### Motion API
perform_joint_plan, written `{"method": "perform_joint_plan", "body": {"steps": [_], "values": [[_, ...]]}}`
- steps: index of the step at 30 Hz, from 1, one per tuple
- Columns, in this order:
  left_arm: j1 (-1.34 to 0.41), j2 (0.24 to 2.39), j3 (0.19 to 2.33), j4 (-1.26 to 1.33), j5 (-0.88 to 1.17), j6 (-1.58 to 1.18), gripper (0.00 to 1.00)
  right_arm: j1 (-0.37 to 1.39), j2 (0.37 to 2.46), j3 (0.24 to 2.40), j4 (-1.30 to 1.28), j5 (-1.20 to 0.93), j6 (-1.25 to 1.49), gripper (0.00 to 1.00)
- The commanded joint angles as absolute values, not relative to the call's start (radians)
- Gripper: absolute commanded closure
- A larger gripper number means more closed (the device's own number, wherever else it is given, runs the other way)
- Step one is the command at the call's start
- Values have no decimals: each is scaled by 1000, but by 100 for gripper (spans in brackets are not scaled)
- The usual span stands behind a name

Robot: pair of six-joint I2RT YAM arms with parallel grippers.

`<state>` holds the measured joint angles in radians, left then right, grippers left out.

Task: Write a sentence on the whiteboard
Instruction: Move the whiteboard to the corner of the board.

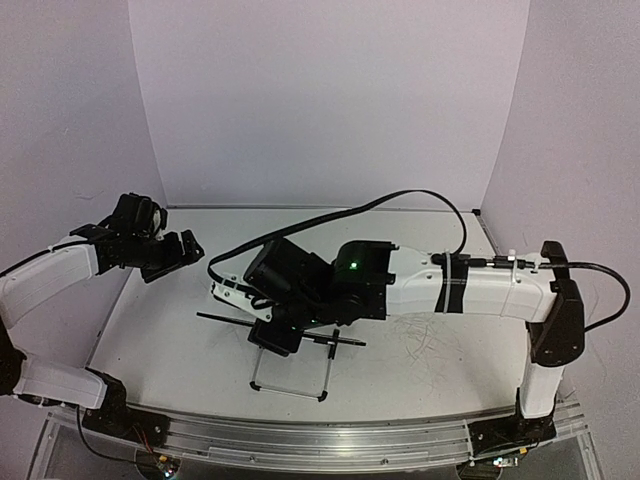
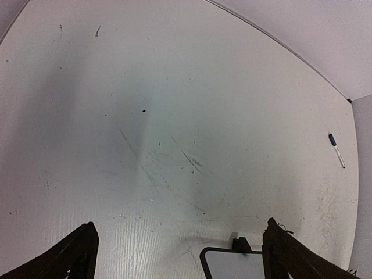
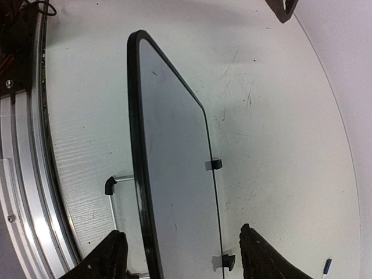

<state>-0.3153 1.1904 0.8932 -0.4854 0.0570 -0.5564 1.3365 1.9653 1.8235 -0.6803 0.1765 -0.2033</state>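
White table (image 2: 174, 87) bears one whiteboard (image 3: 174, 174) and one marker (image 2: 336, 150).

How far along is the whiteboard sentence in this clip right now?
Done: nothing; the whiteboard face in view shows no writing. Under way: the right hand straddles the board's edge, open, not yet gripping. Remaining: steady the board, pick up the marker lying on the table, write the sentence. The left hand is open and empty.
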Motion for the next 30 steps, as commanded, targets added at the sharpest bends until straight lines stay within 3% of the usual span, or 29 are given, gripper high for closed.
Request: {"method": "perform_joint_plan", "body": {"steps": [1,20,30], "values": [[-320,1172,906,-444,57,-565,1,1344,1991,1877,-705,233,-220,36],[-319,1124,897,-429,20,-570,1,1347,2031,1874,-703,306,-168,83],[-319,1056,877,-407,9,-582,1,1355,2035,1847,-703,471,-32,100]]}}
